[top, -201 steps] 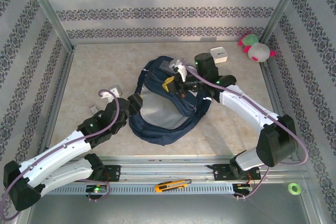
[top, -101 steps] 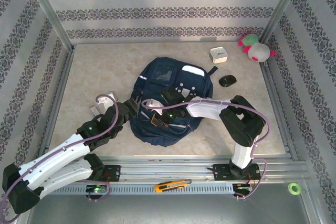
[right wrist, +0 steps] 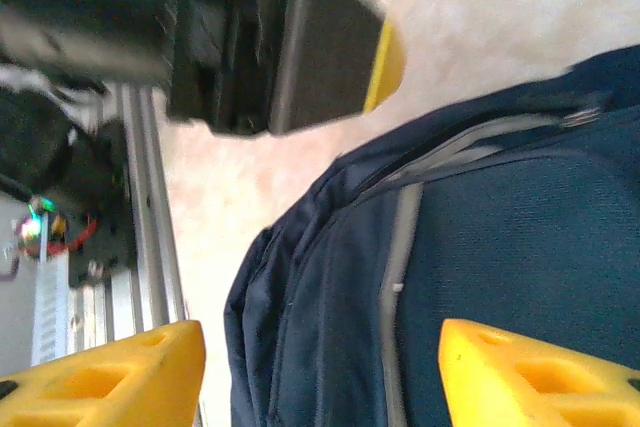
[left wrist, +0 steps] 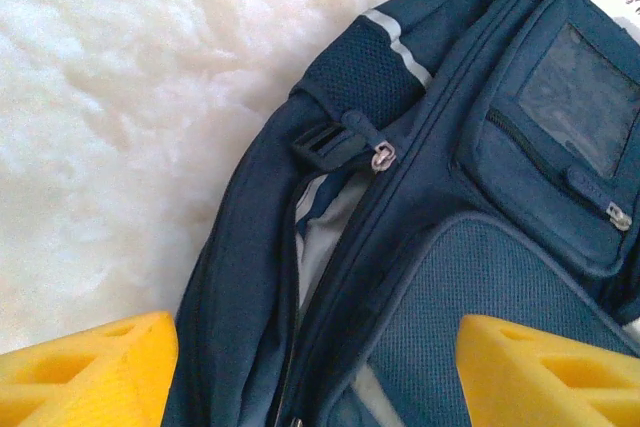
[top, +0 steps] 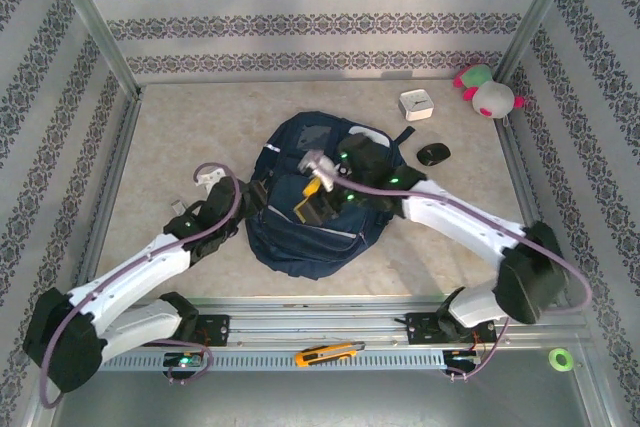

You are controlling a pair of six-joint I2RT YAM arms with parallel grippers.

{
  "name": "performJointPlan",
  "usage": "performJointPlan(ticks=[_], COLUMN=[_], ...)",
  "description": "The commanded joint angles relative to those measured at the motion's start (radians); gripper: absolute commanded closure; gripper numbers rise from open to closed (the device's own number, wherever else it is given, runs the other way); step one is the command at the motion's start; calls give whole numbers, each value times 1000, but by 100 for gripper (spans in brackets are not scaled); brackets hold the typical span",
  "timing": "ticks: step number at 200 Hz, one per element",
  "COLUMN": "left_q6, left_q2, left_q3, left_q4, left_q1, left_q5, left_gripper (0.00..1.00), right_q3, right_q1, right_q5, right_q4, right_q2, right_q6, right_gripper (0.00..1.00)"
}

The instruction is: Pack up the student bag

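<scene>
Cutter [top: 327, 353], yellow-handled, lies on the near rail. Left hand [left wrist: 318, 347] hangs wide, nothing held, over the side zip of the student bag [top: 310, 247], which lies flat mid-tabletop [top: 170, 137]. Right hand [right wrist: 320, 347] is also wide and empty above the navy fabric. I judge the bag soft, limp and light: woven cloth, mesh panel, grey reflective stripe. Best hold: zip pull [left wrist: 381, 156] or seam lip. Beyond: black mouse [top: 433, 154], white box [top: 416, 104], plush toy [top: 487, 92].

White box [top: 416, 104], black mouse [top: 433, 154], pink-green plush toy [top: 487, 92], orange utility knife [top: 327, 353], green tape roll [top: 560, 358]
</scene>
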Motion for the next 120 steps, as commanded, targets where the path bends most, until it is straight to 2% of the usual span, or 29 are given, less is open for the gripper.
performJointPlan(ticks=[1,29,58,86,103,120], left_q6=[121,215,296,186,103,44], left_q2=[72,246,408,430,390,327], left_q3=[-11,37,114,21,-88,-168], left_q4=[211,298,275,429,535,591], left_q1=[79,156,163,158,138,91], left_q5=[180,315,406,536,572,560], left_gripper=[27,27,26,33,38,39], right_q3=[-65,-211,-385,-455,-462,-426], right_q1=[-101,-260,-366,-398,-405,-413], right_q5=[41,117,137,49,-13,-37], right_q4=[-70,-189,-161,-23,101,196], right_q2=[-80,-173,-230,-194,-130,-40], right_q6=[302,503,584,611,632,642], right_gripper=[37,40,42,46,48,51])
